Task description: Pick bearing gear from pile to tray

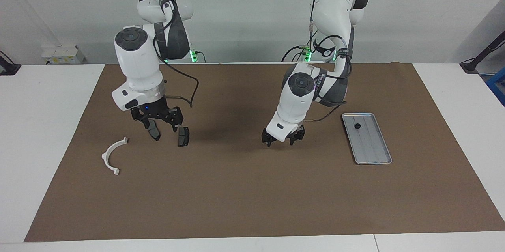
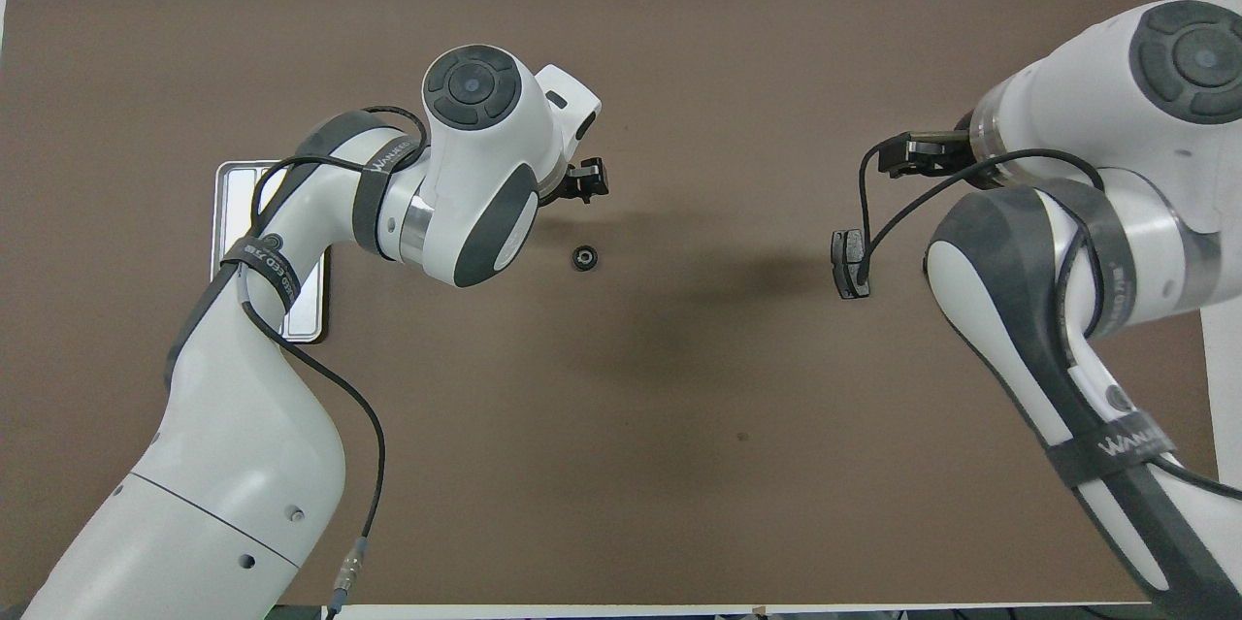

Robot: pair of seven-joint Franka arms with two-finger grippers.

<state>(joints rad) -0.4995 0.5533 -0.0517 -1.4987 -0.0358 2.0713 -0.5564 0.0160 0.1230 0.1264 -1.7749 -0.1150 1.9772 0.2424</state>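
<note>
The pile lies at the right arm's end of the mat: a white half-ring bracket (image 1: 114,156) and two dark brake pads (image 1: 183,136) (image 1: 154,130). One pad also shows in the overhead view (image 2: 850,263). My right gripper (image 1: 161,125) (image 2: 910,157) is over the mat, fingers apart; I cannot tell whether it touches anything under it. A small black bearing gear (image 2: 583,258) lies mid-mat, hidden by the left hand in the facing view. My left gripper (image 1: 281,140) (image 2: 586,181) hangs open beside the gear. The silver tray (image 1: 373,149) (image 2: 233,188) holds one black round piece (image 1: 357,126).
A brown mat (image 1: 252,196) covers the table's middle, with white table (image 1: 39,126) at both ends. The tray sits at the left arm's end, partly under the left arm in the overhead view. Cables (image 1: 193,86) loop from both wrists.
</note>
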